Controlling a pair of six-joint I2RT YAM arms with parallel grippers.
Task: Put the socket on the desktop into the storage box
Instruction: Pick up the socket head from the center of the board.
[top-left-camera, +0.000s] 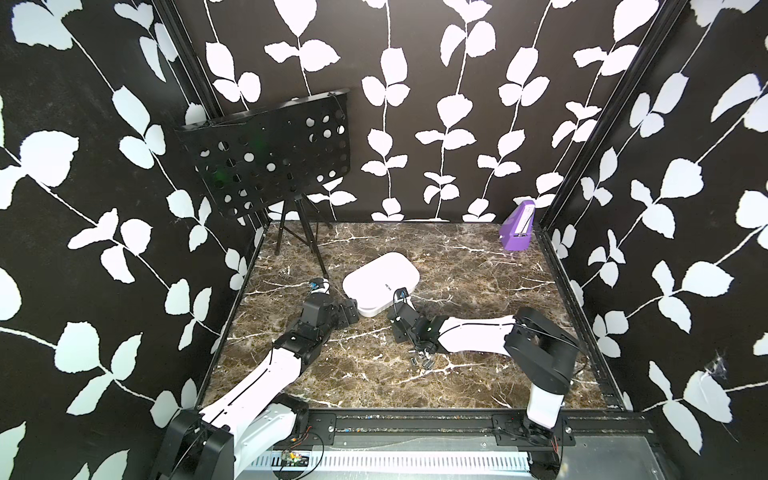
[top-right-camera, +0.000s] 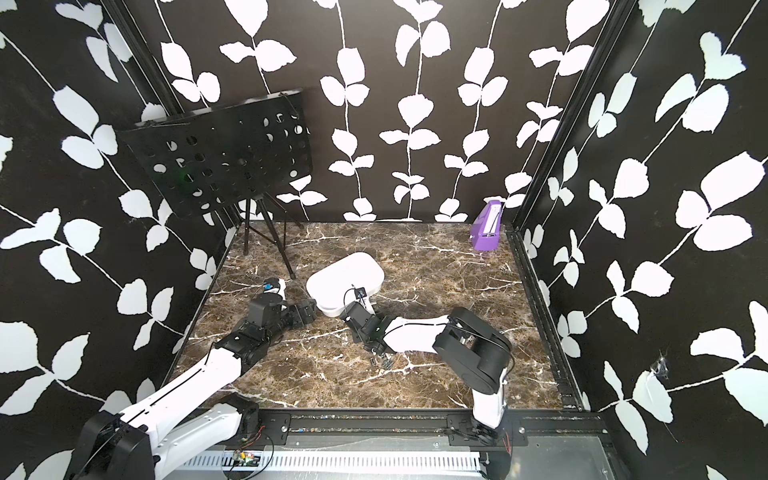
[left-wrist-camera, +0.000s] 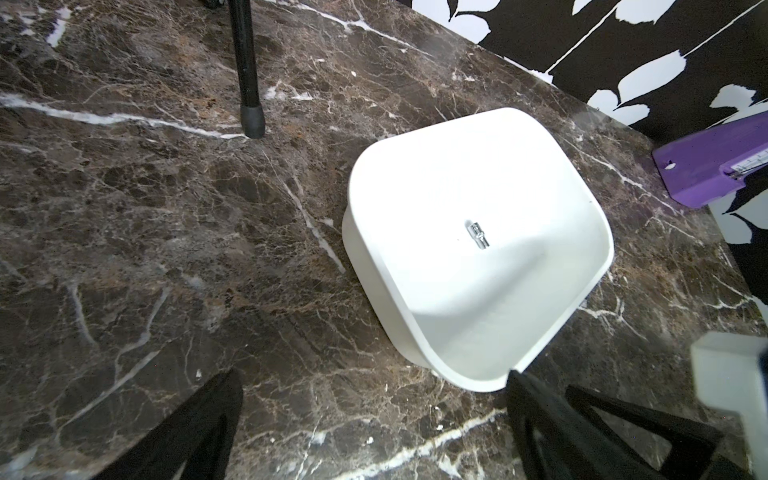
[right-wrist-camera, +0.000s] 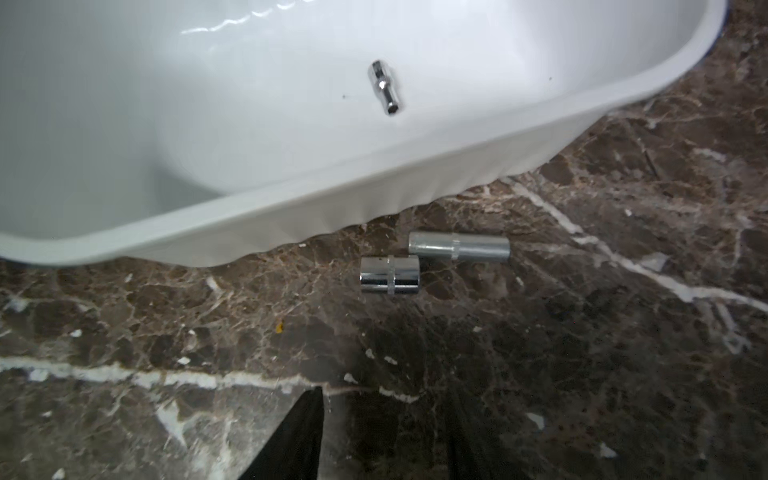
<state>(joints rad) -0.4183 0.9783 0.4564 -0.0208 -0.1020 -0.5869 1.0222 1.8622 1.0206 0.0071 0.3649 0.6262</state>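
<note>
The white storage box (top-left-camera: 380, 279) lies mid-desktop (top-left-camera: 478, 374). One small chrome socket (right-wrist-camera: 384, 91) rests inside it, also seen in the left wrist view as the socket (left-wrist-camera: 478, 235). Two chrome sockets (right-wrist-camera: 388, 275), (right-wrist-camera: 459, 247) lie side by side on the marble just outside the box wall. In both top views a cluster of several sockets (top-left-camera: 424, 361) (top-right-camera: 382, 360) lies under the right forearm. My right gripper (right-wrist-camera: 386, 440) (top-left-camera: 397, 328) stands open and empty at the box's near edge. My left gripper (left-wrist-camera: 374, 436) (top-left-camera: 351, 311) is open at the box's left corner.
A black perforated stand (top-left-camera: 266, 153) on a tripod occupies the back left; one tripod foot (left-wrist-camera: 253, 120) rests near the box. A small purple box (top-left-camera: 517, 230) stands at the back right corner. A black frame rail (top-left-camera: 415, 419) bounds the front edge.
</note>
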